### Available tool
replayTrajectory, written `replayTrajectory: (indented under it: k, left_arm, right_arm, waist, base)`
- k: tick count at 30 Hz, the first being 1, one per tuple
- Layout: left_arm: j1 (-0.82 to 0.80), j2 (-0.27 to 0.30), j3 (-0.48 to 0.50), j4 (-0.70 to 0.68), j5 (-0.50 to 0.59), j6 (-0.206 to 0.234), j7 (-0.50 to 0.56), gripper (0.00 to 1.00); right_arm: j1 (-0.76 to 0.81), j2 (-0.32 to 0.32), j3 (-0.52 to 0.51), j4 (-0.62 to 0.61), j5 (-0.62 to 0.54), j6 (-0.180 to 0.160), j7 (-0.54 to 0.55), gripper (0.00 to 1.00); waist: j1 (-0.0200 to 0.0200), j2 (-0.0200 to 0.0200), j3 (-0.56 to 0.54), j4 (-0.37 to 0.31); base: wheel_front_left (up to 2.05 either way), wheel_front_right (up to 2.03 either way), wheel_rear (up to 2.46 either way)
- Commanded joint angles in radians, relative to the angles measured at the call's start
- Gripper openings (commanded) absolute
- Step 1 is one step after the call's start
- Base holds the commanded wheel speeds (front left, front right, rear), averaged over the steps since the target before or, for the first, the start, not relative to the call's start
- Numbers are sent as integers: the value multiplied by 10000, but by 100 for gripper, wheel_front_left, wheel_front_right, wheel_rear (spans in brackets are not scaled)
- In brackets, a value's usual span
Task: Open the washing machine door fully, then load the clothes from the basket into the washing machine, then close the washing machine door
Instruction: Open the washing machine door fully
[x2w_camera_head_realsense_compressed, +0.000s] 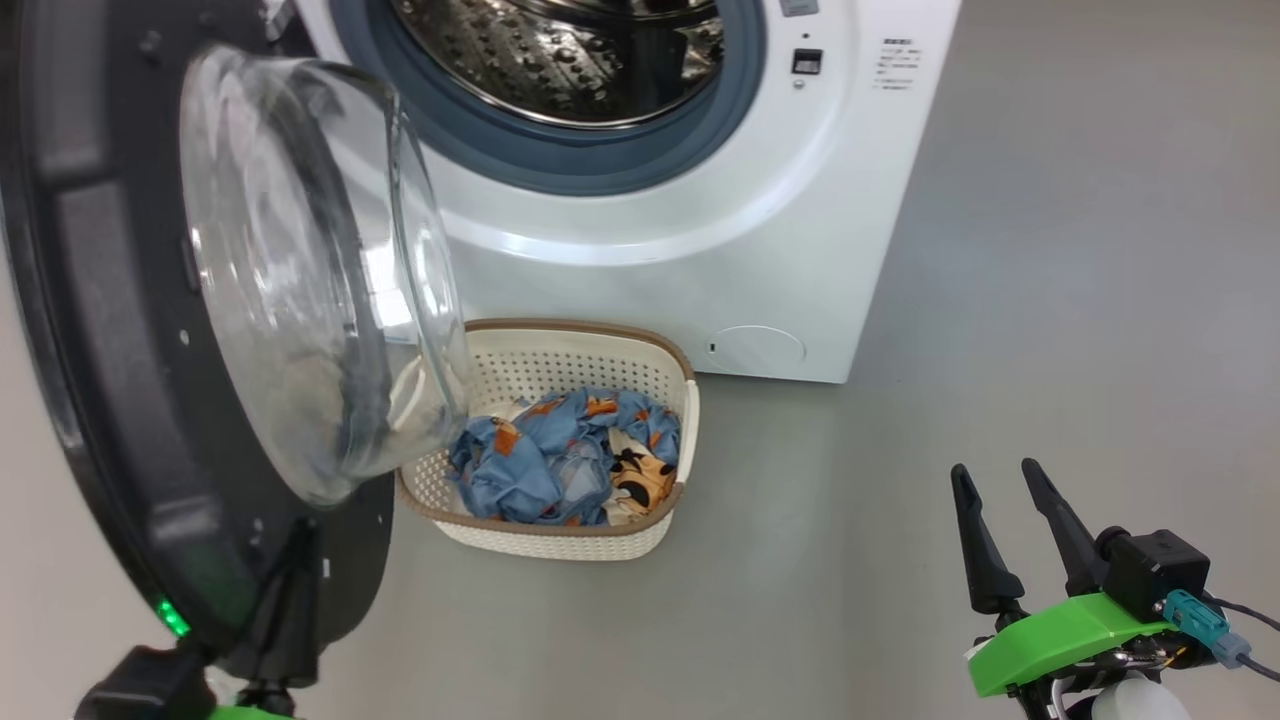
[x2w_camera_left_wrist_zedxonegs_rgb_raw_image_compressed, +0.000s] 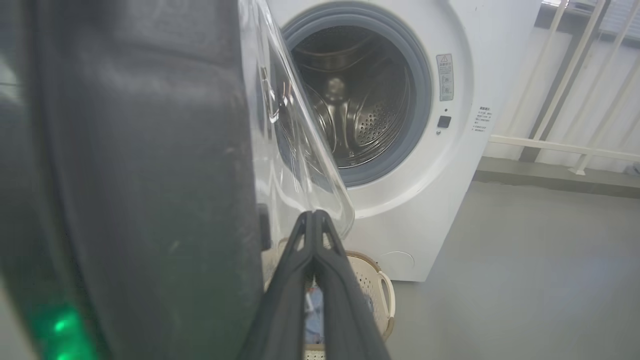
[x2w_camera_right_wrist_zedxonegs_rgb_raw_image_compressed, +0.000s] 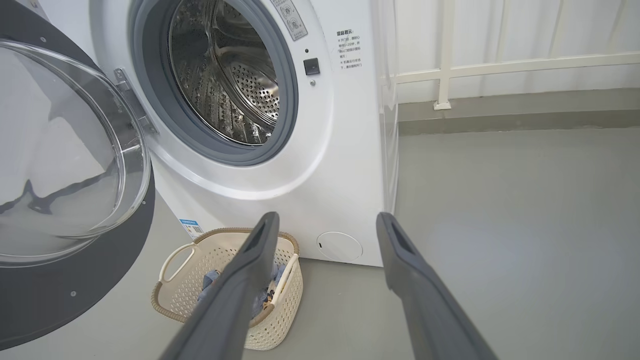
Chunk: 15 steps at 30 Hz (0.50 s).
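Status check, L to R in head view:

- Far L: washing machine door (x2w_camera_head_realsense_compressed: 120, 300) swung well out from the front, dark inner face and glass bowl turned toward cam. Looks open wide; whether it is at its full stop, can't tell.
- Left gripper (x2w_camera_left_wrist_zedxonegs_rgb_raw_image_compressed: 314, 215): fingers pressed together, nothing between them. Tips sit right by the lower edge of the glass bowl in L wrist view. Contact w/ door not resolvable.
- Centre: basket (x2w_camera_head_realsense_compressed: 560, 345) on the floor (x2w_camera_head_realsense_compressed: 1050, 300), just in front of the washing machine (x2w_camera_head_realsense_compressed: 800, 250), partly under the bowl of the open door. The clothes (x2w_camera_head_realsense_compressed: 560, 455) lie bundled inside it, blue fabric w/ orange prints. None outside the basket.
- Above: drum (x2w_camera_head_realsense_compressed: 570, 60) exposed, looks empty as far as visible.
- Far R: right gripper (x2w_camera_head_realsense_compressed: 995, 467) low, well apart from basket and machine, fingers spread wide, empty.

Progress, est.: step 1 (door) done or nearly so. Step 2 (loading) not begun, whole bundle to move. Step 3 (close door) pending. Roughly a third through at most.
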<state>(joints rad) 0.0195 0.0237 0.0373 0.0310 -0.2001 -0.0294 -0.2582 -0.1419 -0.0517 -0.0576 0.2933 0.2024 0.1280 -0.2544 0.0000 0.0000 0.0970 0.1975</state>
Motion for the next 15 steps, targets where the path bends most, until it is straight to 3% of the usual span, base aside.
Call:
replayTrajectory:
  k: [1,9,15]
  left_arm:
    - [-286,266,571,-203,-82,195,-36,0]
    - [-158,266,1332,-3,-292,635,-36,0]
    - [-590,273,2435,802,-423,532,-36,0]
  right_arm:
    - [-3,15,204,-240,74,27,-74,100]
    - [-45,15,339,-215,84,27,-74,100]
    - [-41,15,379,-165,72,27,-74,100]
  waist:
    - [0,0,11,137]
    - [0,0,-15,329]
    - [0,0,23,231]
  base:
    - [0,0,0]
    - [0,0,0]
    - [0,0,0]
